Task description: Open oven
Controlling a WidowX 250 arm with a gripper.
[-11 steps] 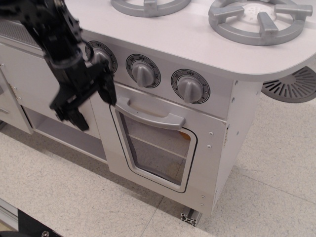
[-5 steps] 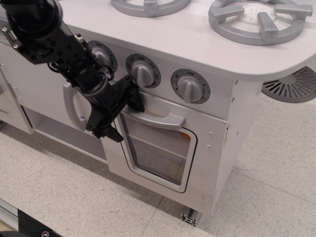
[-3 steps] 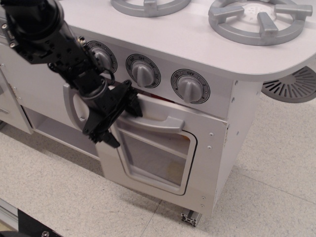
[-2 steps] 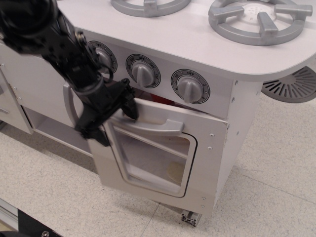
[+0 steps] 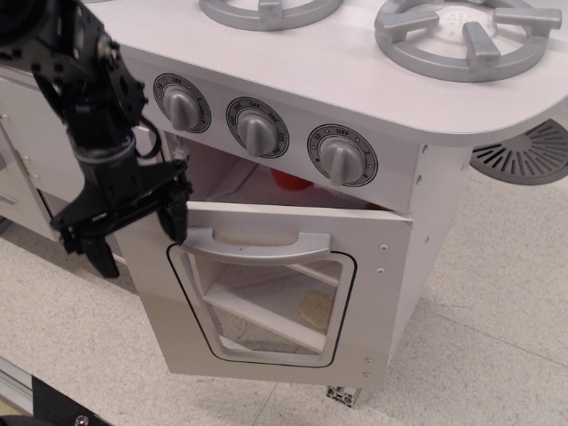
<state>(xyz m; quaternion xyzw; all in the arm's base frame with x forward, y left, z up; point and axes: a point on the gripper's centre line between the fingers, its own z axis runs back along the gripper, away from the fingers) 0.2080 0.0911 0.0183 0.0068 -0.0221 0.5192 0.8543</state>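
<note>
Fingers [image 5: 177, 216] spread beside oven [image 5: 275, 293] door

one oven [image 5: 266, 293], three knobs [image 5: 258, 130], two burners [image 5: 468, 35], one gripper [image 5: 133, 232], one door handle [image 5: 253, 248], one floor vent [image 5: 525, 153].

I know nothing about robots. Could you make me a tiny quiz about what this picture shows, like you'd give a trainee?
1. True or false: the oven door is swung open at the left.
2. How many knobs sit in the row above the door?
3. Where is the gripper? A) at the door's left edge B) on a burner C) turning a knob

Key:
1. True; a gap shows the oven's inside, with something red in it.
2. Three.
3. A, beside the left end of the handle.
</note>
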